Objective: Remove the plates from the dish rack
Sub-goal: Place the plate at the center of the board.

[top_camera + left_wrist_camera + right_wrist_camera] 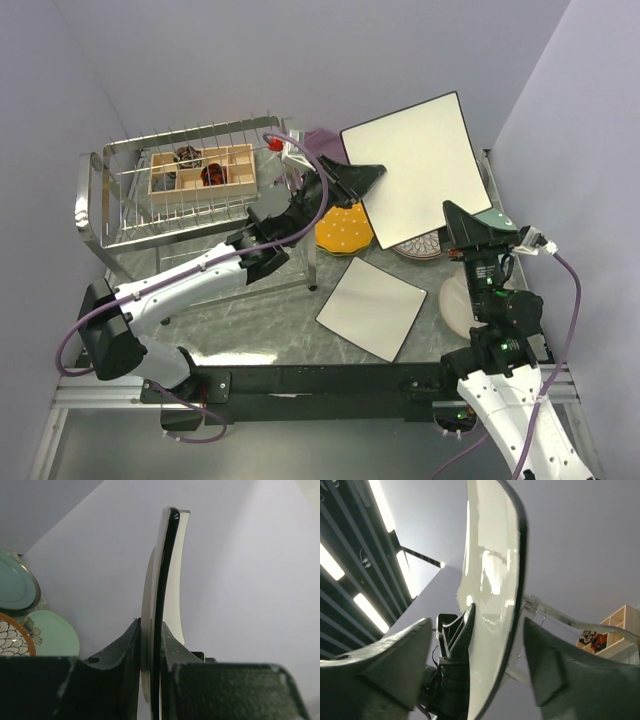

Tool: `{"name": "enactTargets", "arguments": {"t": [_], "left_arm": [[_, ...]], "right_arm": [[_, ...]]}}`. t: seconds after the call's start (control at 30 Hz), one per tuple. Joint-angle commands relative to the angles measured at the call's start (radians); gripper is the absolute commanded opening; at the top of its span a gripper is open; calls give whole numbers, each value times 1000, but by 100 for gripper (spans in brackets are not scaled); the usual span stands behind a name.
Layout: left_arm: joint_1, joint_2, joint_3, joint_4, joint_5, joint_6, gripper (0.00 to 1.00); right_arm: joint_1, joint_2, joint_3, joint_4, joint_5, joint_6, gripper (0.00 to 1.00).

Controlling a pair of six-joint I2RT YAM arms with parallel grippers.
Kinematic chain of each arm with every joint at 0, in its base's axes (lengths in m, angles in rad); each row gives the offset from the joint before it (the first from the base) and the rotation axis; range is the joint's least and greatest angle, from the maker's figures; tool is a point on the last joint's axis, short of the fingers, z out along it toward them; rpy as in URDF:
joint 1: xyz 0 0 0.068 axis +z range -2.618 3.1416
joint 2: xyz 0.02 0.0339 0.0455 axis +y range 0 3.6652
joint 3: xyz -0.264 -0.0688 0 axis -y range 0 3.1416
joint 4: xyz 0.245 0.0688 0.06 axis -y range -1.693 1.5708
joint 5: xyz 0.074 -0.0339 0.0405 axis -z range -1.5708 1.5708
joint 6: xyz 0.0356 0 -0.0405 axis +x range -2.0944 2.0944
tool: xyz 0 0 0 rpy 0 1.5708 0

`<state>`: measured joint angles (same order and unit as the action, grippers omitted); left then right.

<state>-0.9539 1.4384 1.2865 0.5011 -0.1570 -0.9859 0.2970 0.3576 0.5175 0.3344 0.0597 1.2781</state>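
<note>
left gripper (362, 180) clamps the white square plate (420, 165); right gripper (462, 222) gapes open astride its edge.

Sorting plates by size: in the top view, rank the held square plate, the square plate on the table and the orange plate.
Held square plate, though nearer the camera
Square plate on the table
Orange plate, partly hidden

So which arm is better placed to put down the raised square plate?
Probably the right: its open jaws straddle the large white square dark-rimmed plate beside the stacked round plates; the left's jaws grip it, reaching far.
</note>
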Motion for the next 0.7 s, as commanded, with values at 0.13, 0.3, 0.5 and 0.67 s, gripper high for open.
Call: {"name": "enactTargets", "arguments": {"t": [0.13,0.3,0.5,0.67], "left_arm": [[-29,-23,14,323,-9,-27,1],[-51,-21,19,320,-15,4,1],[-71,-18,11,323,-10,27,1],[-88,-22,51,251,53,69,23]], "right_arm": [[8,70,-16,115,-26,82,65],[7,69,-25,138,-37,104,52],[8,27,-45,130,-21,99,0],[8,-31,-56,106,-23,112,0]]}}
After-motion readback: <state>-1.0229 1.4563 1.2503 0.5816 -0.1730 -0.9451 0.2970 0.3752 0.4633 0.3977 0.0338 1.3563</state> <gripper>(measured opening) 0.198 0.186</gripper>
